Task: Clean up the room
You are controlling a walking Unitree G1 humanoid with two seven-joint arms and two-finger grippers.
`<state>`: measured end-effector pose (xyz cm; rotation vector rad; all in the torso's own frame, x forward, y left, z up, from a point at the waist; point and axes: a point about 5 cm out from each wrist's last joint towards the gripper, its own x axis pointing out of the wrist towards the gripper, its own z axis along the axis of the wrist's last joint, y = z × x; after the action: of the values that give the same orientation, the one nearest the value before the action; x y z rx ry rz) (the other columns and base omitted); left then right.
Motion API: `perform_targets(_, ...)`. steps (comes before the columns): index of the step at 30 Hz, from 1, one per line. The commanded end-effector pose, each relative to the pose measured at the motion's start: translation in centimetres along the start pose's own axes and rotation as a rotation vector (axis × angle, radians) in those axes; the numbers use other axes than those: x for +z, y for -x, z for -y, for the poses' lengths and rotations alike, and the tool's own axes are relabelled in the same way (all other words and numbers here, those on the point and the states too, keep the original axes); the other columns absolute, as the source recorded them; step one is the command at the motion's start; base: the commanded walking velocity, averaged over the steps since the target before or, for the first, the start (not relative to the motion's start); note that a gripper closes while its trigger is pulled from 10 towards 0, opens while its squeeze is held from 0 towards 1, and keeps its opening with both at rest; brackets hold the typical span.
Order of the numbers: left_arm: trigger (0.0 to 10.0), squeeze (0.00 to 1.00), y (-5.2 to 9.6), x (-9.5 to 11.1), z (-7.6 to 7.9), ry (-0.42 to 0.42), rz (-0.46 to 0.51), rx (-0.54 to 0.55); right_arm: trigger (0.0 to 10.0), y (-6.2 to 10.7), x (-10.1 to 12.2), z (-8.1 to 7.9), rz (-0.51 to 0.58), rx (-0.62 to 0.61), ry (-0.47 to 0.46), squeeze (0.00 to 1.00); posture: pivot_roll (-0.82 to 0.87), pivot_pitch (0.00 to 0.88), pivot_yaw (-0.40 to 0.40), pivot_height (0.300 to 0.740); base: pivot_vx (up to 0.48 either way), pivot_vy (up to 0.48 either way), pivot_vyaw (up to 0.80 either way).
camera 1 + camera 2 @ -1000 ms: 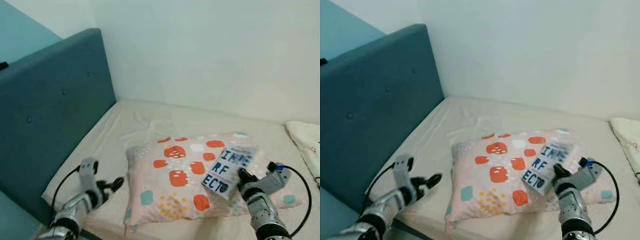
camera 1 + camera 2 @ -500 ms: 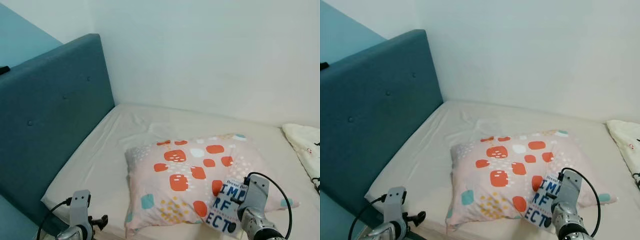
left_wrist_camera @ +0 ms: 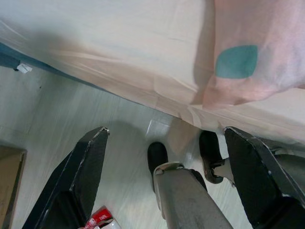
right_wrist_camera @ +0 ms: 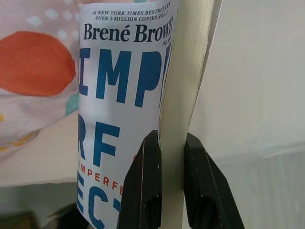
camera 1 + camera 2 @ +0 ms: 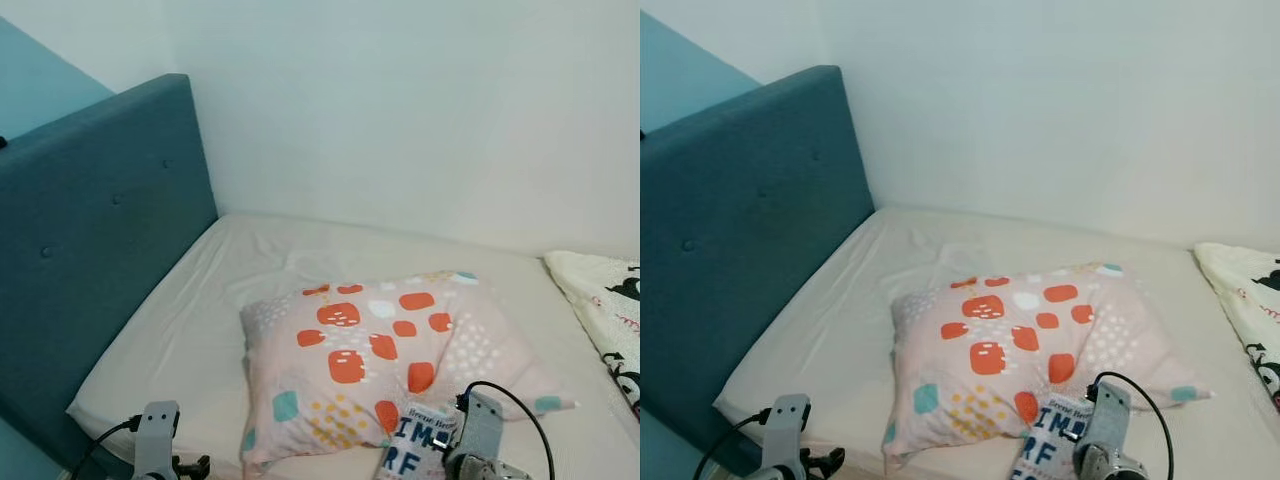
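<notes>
- Two grippers sit low at the near edge of the bed, one at each side.
- Far left, the teal headboard runs along the mattress.
- Left gripper: spread wide with nothing between the fingers, hanging over the pale floor just off the bed's edge; the robot's own feet show below it, and a small red-and-white scrap by one fingertip is too cropped to identify.
- Middle: the pillow, pink with orange and teal spots, lies flat on the sheet.
- Right gripper: clamped on the book, one finger on the front cover, the other on the back cover; the book stands just in front of the pillow's near edge.
- Far right, a white printed blanket lies on the bed.
</notes>
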<state>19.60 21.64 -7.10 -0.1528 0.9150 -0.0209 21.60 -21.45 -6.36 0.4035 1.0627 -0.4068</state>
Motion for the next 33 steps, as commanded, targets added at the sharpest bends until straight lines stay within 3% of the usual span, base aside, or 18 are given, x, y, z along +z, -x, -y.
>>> perform_targets(1, 10.0, 1.00, 0.2, -0.4, -0.4, -0.013, -0.018, 0.007, 0.0, -0.1, -1.3, -0.5, -0.062, 0.023, -0.040, 0.00, 0.00, 0.000, 0.006, 0.740, 0.000, 0.000, 0.00)
perform_targets(3, 10.0, 1.00, 0.1, -0.5, -0.3, -0.014, -0.019, 0.004, 0.0, -0.1, -1.1, -0.8, -0.064, 0.041, -0.127, 0.00, 0.00, 0.000, 0.005, 0.740, 0.000, 0.000, 0.00)
perform_targets(6, 10.0, 1.00, 0.1, -0.5, -0.2, -0.015, -0.021, 0.002, 0.0, 0.0, -1.0, -1.1, -0.062, 0.060, -0.155, 0.00, 0.00, 0.000, 0.005, 0.740, 0.000, 0.000, 0.00)
perform_targets(7, 10.0, 1.00, 0.2, -0.7, -0.2, -0.016, -0.027, 0.000, 0.0, 0.2, -0.3, -3.0, -0.070, 0.197, -0.213, 0.00, -0.01, 0.000, 0.005, 0.740, 0.000, 0.000, 0.00)
perform_targets(8, 10.0, 1.00, 0.2, -0.8, -0.2, -0.017, -0.031, -0.001, 0.0, 0.4, 0.1, -3.9, -0.072, 0.260, -0.228, 0.00, -0.01, 0.000, 0.005, 0.740, 0.000, 0.000, 0.00)
perform_targets(9, 10.0, 1.00, 0.2, -0.8, -0.2, -0.017, -0.031, -0.001, 0.0, 0.4, 0.1, -3.9, -0.072, 0.260, -0.228, 0.00, -0.01, 0.000, 0.005, 0.740, 0.000, 0.000, 0.00)
perform_targets(13, 10.0, 1.00, 0.3, -1.2, -0.3, -0.021, -0.042, 0.000, 0.0, 0.9, 0.9, -6.3, -0.083, 0.418, -0.268, 0.00, -0.01, 0.000, 0.001, 0.740, 0.000, 0.000, 0.00)
perform_targets(15, 10.0, 1.00, 0.3, -1.5, -0.3, -0.022, -0.048, 0.004, 0.0, 1.3, 0.7, -7.7, -0.105, 0.505, -0.229, 0.00, -0.01, 0.000, 0.000, 0.740, 0.000, 0.000, 0.00)
perform_targets(17, 10.0, 1.00, 0.3, -1.5, -0.3, -0.022, -0.050, 0.004, 0.0, 1.4, 0.6, -8.0, -0.110, 0.523, -0.218, 0.00, -0.01, 0.000, 0.000, 0.740, 0.000, 0.000, 0.00)
perform_targets(20, 10.0, 1.00, 0.3, -1.8, -0.2, -0.024, -0.058, 0.005, 0.0, 1.7, -0.4, -8.7, -0.160, 0.615, -0.106, 0.00, -0.01, 0.000, -0.005, 0.740, 0.000, 0.000, 0.00)
perform_targets(24, 10.0, 1.00, 0.3, -1.9, -0.2, -0.025, -0.061, 0.004, 0.0, 1.9, -0.3, -8.9, -0.182, 0.687, -0.040, 0.00, -0.02, 0.000, -0.004, 0.740, 0.000, 0.000, 0.00)
perform_targets(30, 10.0, 1.00, 0.4, -2.1, -0.3, -0.033, -0.072, 0.006, 0.0, 2.2, 0.9, -8.5, -0.180, 0.710, 0.056, 0.00, -0.03, 0.000, -0.005, 0.740, 0.000, 0.000, 0.00)
perform_targets(33, 10.0, 1.00, 0.4, -2.3, -0.2, -0.039, -0.080, 0.006, 0.0, 1.9, 1.2, -7.8, -0.170, 0.633, 0.061, 0.00, -0.03, 0.000, -0.013, 0.740, 0.000, 0.000, 0.00)
